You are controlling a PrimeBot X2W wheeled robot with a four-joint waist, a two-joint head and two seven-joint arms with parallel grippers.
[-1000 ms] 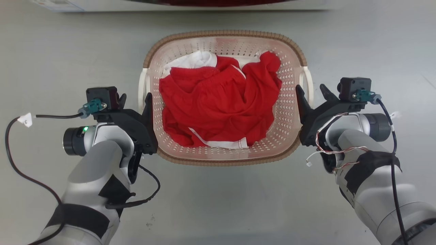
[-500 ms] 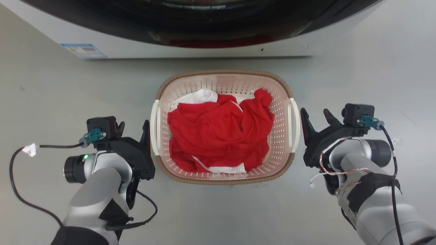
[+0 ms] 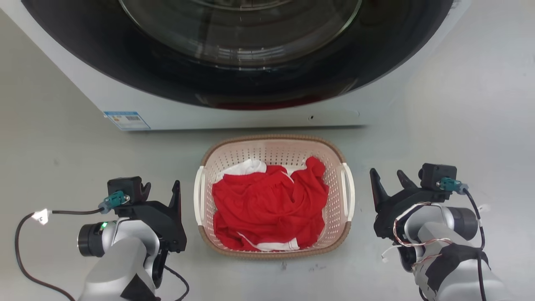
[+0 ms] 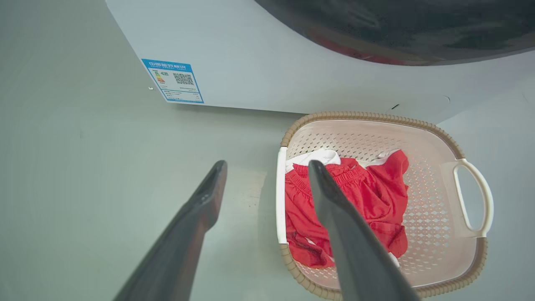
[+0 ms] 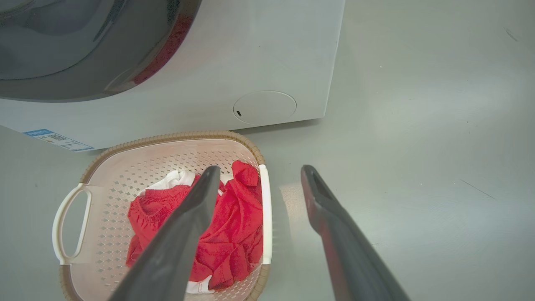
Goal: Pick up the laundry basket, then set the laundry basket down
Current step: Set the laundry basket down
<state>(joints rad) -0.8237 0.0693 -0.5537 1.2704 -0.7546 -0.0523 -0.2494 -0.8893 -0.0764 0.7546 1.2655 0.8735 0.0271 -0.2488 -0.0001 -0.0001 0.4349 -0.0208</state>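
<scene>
Laundry basket (image 3: 273, 144) on floor (image 3: 62, 167) between left gripper (image 3: 161, 186) and right gripper (image 3: 385, 172), fingers spread, empty; inward arm drift could shove it.

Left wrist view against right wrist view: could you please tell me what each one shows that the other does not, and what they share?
The left wrist view adds the left tool, open, the washing machine's left corner, and a readable code square on its blue label. The right wrist view adds the right tool, open, the machine's right corner and its whole round cover. Both share the laundry basket of red clothes on the grey floor, ungripped.
</scene>
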